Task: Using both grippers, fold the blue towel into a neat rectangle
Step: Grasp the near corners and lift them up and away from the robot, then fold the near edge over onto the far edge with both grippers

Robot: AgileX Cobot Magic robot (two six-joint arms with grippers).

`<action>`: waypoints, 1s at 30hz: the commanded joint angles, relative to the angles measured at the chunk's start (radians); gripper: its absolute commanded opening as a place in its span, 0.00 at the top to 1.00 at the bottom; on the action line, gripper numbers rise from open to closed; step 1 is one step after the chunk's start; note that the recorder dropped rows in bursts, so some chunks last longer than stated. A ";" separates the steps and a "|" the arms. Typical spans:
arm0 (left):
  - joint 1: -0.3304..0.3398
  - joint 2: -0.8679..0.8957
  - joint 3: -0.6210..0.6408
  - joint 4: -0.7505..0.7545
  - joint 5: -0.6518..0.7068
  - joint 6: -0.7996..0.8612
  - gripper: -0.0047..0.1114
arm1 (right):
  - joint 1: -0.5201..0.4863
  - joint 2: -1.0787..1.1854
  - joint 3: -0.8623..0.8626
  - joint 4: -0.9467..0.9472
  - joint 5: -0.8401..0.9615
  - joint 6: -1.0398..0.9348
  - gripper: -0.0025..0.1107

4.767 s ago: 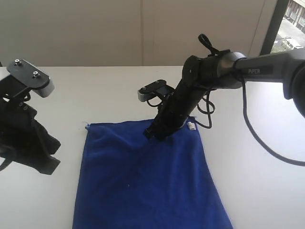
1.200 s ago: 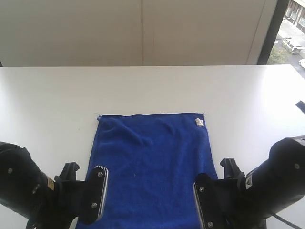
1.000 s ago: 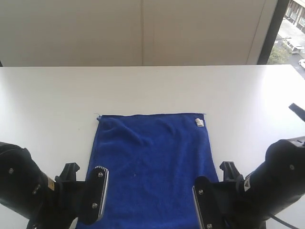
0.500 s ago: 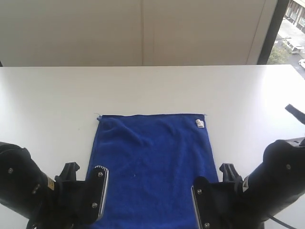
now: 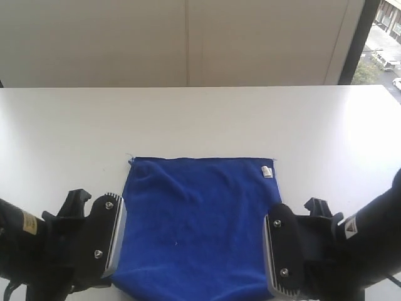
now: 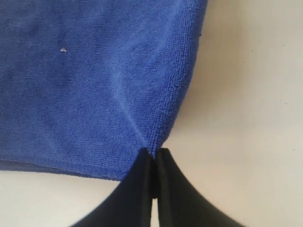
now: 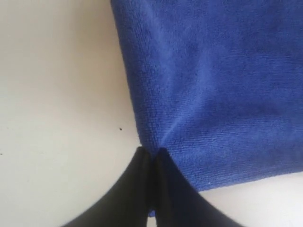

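Observation:
The blue towel point(image 5: 197, 219) lies on the white table, its far edge flat with the small white tag point(image 5: 267, 171) at the far right corner. Its near end is raised off the table. My left gripper point(image 6: 154, 152) is shut on the towel's near left corner point(image 6: 158, 137), pinching the cloth between thin black fingers. My right gripper point(image 7: 151, 153) is shut on the near right corner point(image 7: 158, 142). In the exterior view both arms' grey plates point(image 5: 103, 241) point(image 5: 282, 257) flank the towel's near end, and the fingertips are hidden behind them.
The white table point(image 5: 200, 119) stretches beyond the towel to a pale wall. A window shows at the far right point(image 5: 382, 37).
Both grippers have come toward the camera and now hold the near corners up, so the towel's near edge has come up and its far edge has slid slightly nearer.

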 commanded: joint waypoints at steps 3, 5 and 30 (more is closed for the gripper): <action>-0.003 -0.131 0.006 -0.008 0.101 -0.012 0.96 | 0.002 -0.113 -0.007 -0.012 0.055 0.086 0.98; -0.003 -0.156 0.006 0.014 0.080 -0.012 0.96 | 0.002 -0.131 -0.023 -0.046 0.049 0.144 0.98; 0.128 0.126 0.000 0.127 -0.661 -0.077 0.96 | -0.066 0.162 -0.125 -0.404 -0.533 0.623 0.98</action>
